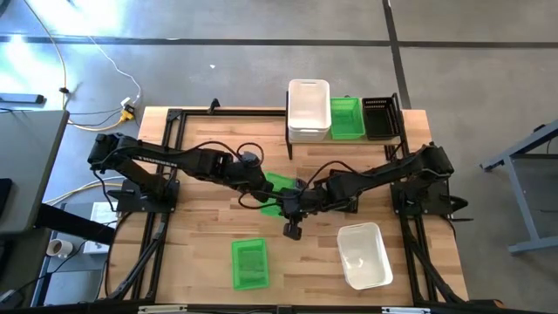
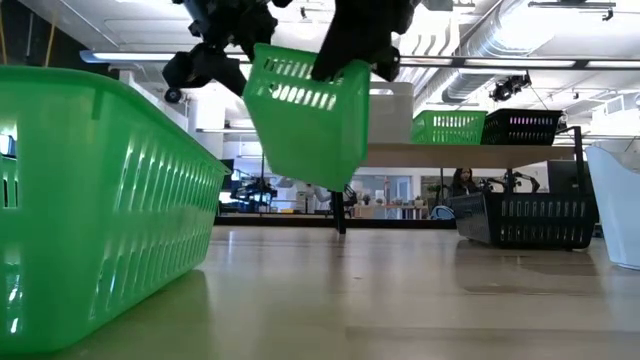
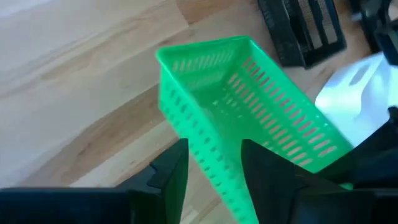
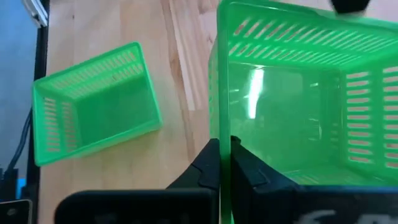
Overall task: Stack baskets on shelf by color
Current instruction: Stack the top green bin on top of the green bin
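We held a green basket (image 2: 305, 115) in the air above mid-table, tilted. Our right gripper (image 4: 224, 163) was clamped on its wall. Our left gripper (image 3: 214, 171) straddled its rim, fingers parted around it.

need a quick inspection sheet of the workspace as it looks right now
surface: wooden table, bare planks between the things.
job's things: shelf at the far edge carries a white basket, a green basket and a black basket; held green basket hangs tilted in the air mid-table; another green basket and a white one lie near the front; a black one sits in front of the shelf.
clutter: nothing seen.
grippers: left gripper straddles the held basket's wall, fingers apart; right gripper shut on its wall.
cables: wires on the floor, far left.
surroundings: grey floor; a person in the room behind.
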Controlling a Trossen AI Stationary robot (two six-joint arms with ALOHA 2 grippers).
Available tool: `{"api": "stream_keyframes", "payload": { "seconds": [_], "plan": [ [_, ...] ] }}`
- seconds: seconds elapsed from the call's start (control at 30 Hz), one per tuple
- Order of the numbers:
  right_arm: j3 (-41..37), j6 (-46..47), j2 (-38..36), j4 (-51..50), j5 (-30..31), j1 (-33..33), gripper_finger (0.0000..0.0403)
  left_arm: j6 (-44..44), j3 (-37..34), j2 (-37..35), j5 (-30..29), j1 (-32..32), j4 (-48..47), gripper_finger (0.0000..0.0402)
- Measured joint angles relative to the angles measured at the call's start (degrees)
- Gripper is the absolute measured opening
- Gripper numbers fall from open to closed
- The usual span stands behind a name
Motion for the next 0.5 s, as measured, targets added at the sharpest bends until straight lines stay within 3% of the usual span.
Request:
{"api": "stream_keyframes", "payload": {
  "seconds": [0.23, 0.5],
  "plan": [
    [0.0, 7.3, -0.4, -4.0, 2.3, 2.8, 0.0000, 8.2, 0.0, 0.0, 2.6, 2.2, 0.0, 0.0145],
    [0.0, 9.2, -3.1, -6.8, 4.7, 4.4, 0.0000, 18.2, 0.0, 0.0, 3.2, 6.0, -0.2, 0.0143]
  ]
}}
